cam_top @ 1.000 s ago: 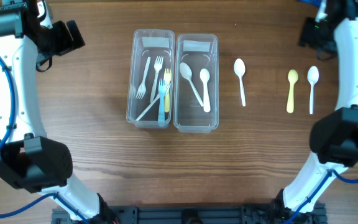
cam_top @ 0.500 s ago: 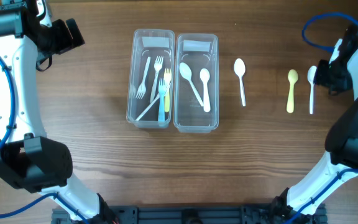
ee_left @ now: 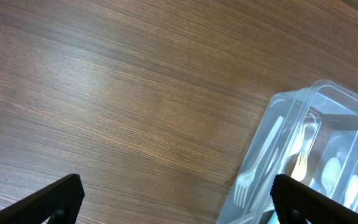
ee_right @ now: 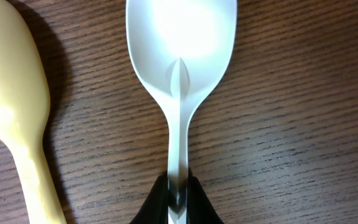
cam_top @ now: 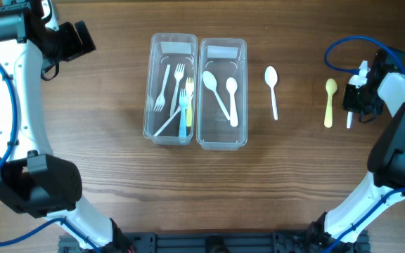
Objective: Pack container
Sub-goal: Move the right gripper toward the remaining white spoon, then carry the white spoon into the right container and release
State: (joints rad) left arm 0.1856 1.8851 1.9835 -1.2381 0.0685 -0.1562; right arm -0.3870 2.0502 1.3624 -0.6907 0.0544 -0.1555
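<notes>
The left tool (ee_left: pixel 176 184) hangs over bare wood at the far left of the tabletop (cam_top: pixel 104 176). Its fingers (ee_left: pixel 64 196) are spread wide and hold nothing. In the left wrist view a corner of the fork container (cam_top: pixel 148 84) shows at the lower right. This clear rectangular tub stands at the middle of the tabletop and holds several forks (cam_top: pixel 178 95): white ones, one with a yellow head and one with a blue handle, lying lengthwise and partly crossed. Touching its right wall stands the spoon container (cam_top: pixel 244 91), of the same make, with two white spoons (cam_top: pixel 220 91) inside, their bowls toward the far end. Just beside it to the right a loose white spoon (cam_top: pixel 273 90) lies on the wood, bowl away from the robot. Well apart from that, farther right, lies the yellow spoon (cam_top: pixel 330 102), pointing the same way. Just beside it is the far-right white spoon (ee_right: pixel 180 74), parallel and not touching it. The right tool (ee_right: pixel 178 194) is pinched closed on the neck of this spoon's handle, just below the bowl. The spoon appears to lie flat on the wood.
</notes>
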